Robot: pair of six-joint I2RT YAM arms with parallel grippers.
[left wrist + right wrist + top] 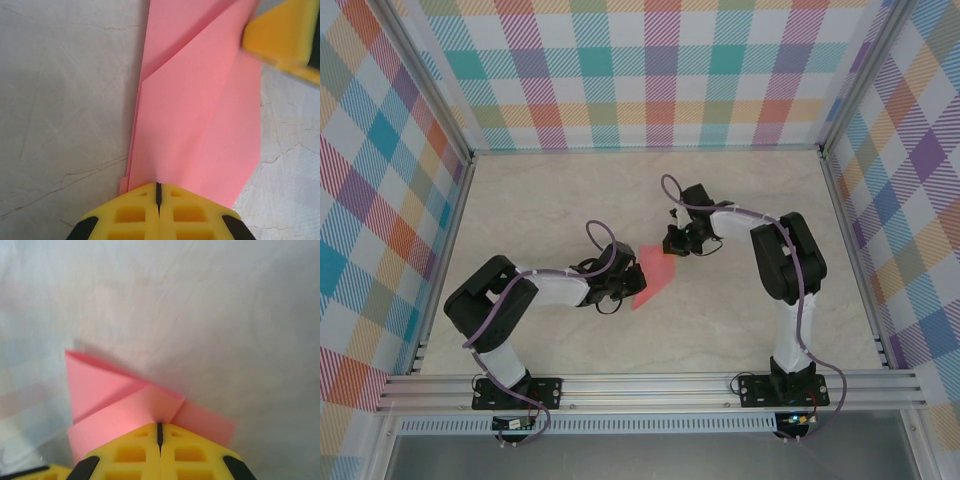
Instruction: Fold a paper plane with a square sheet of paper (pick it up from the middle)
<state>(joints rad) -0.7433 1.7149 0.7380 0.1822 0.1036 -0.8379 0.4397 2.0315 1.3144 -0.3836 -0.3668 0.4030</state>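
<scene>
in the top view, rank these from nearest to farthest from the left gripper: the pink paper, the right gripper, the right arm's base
Measured from the left gripper:
1. pink paper, right at its fingertips, toward the middle.
2. right gripper, at the paper's far end, farther back.
3. right arm's base, well off at the near edge, lower right of the view.

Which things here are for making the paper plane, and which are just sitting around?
For the job: folded salmon-pink paper sheet; left gripper and right gripper, both shut.
Just there: pale marbled tabletop; colourful checked walls; silver metal frame.
</scene>
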